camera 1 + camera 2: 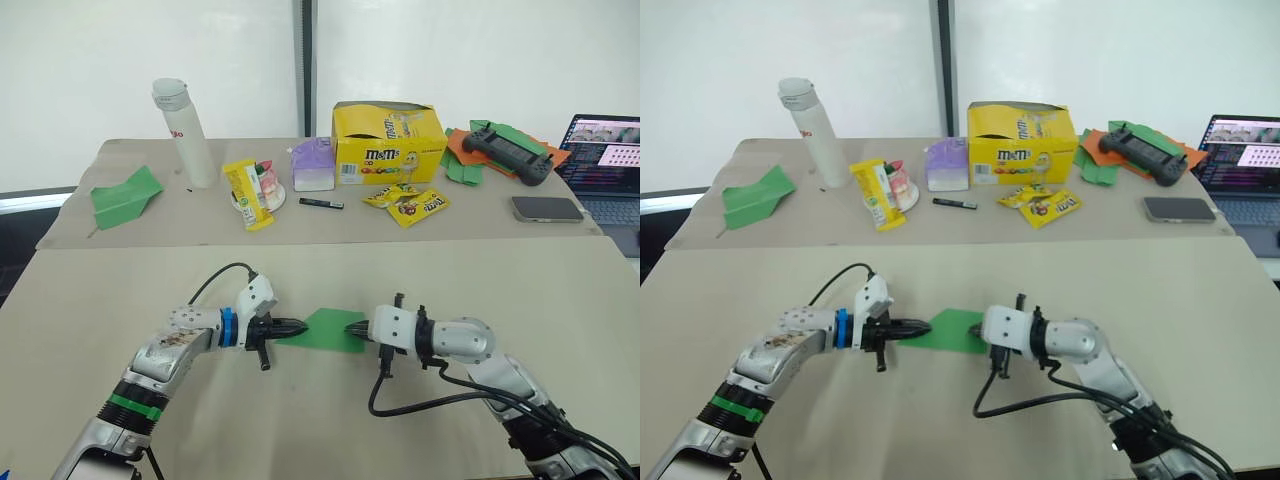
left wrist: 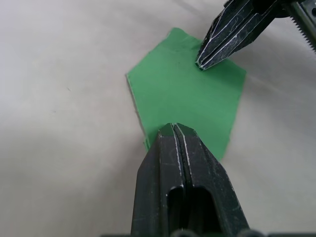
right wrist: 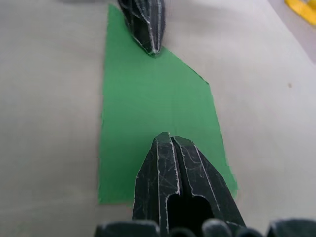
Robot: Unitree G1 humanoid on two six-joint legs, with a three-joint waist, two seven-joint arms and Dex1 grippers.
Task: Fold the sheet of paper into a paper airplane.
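both claws, left claw (image 1: 300, 326) and right claw (image 1: 352, 326), fingers together, tips pressing the folded bright green sheet of paper (image 1: 328, 331) between them; best dragged firmly along the crease.

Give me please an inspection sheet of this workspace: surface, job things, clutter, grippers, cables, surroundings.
Surface: beige table, bare around the work.
Job things: folded green sheet of paper lying flat.
Clutter: white bottle, yellow candy box, green paper dart, phone, gamepad at the far edge.
Grippers: left gripper and right gripper shut, tips on opposite ends of the sheet.
Cables: black cable looping under the right arm.
Surroundings: laptop, white wall.
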